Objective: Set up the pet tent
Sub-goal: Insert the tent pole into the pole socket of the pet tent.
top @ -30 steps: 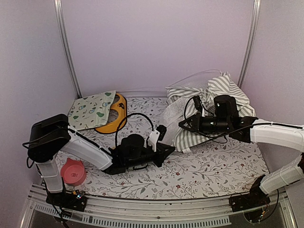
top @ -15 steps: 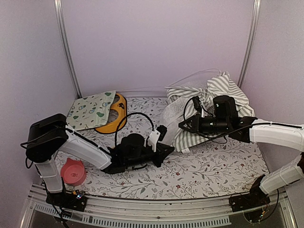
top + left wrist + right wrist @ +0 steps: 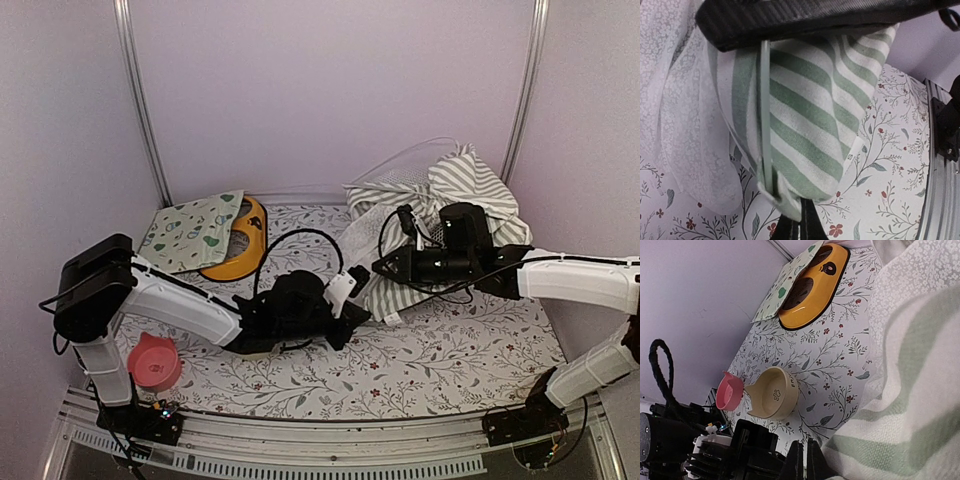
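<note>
At the far left, a pink round cup (image 3: 155, 362) stands on the floral-printed table cover (image 3: 450, 350). Behind it, a cream cloth mat with teal and green shapes (image 3: 193, 233) lies partly over an orange oval dish (image 3: 247, 246). The right wrist view shows a cream round bowl (image 3: 772, 392) just beside the cup. The left gripper (image 3: 800, 224) reaches mid-table, its 2 fingers clamped on the lower hem corner of the grey-green and white striped fabric pet tent (image 3: 470, 190). The pet tent is heaped at the back right, with a sheer white lace flap (image 3: 680, 125) beside the stripes and a thin pale pole (image 3: 764, 110) along a seam. The right gripper (image 3: 804, 459) is closed against the pet tent's front edge; whether it pinches fabric I cannot tell.
</note>
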